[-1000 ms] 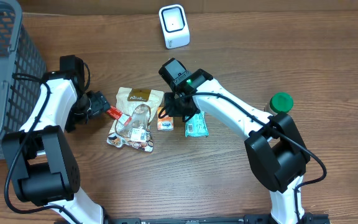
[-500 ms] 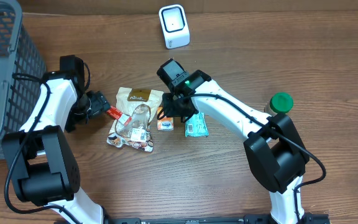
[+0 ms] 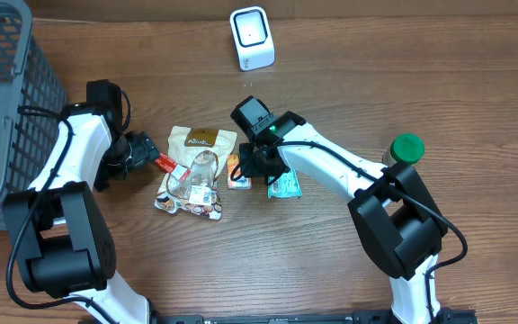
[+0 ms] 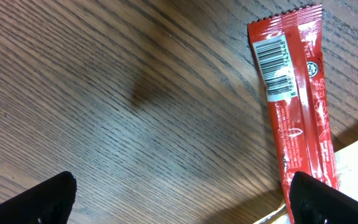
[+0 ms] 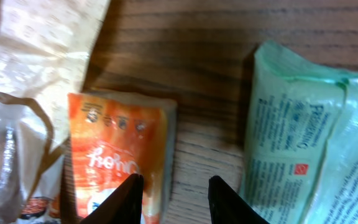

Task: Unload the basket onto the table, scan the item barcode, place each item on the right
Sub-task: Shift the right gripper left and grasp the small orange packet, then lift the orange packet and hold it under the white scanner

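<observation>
- Right gripper (image 5: 179,199) is sitting partly spread. One of its fingertips (image 5: 132,196) is overlapping the right edge of the orange packet (image 5: 114,155), and I'm seeing bare wood in the gap, so it's not pinching anything.
- The wrist view is cutting that packet off at the bottom. The print is blurry, so I can't find a barcode on it.
- Just right of the gap, the green packet (image 5: 303,137) is running off the frame, its text too soft to read.
- A beige bag (image 5: 42,50) is filling the top left corner, only partly in shot.
- From overhead, the right gripper (image 3: 250,166) is covering only the right edge of the orange packet (image 3: 236,182). That arm is reaching in from the lower right, elbow bent, wrist pointing down.
- Left gripper (image 4: 188,202) is spread wide, with only the two dark tips poking in at the bottom corners.
- The red stick packet (image 4: 294,112) is lying flat, barcode facing up. Its lower end is disappearing under the right-hand tip.
- Overhead, the left gripper (image 3: 142,151) is pointing down just left of that stick, arm arching in from the left.
- The scanner (image 3: 252,38) is standing at the far edge of the table (image 3: 331,270), well apart from both packets.
</observation>
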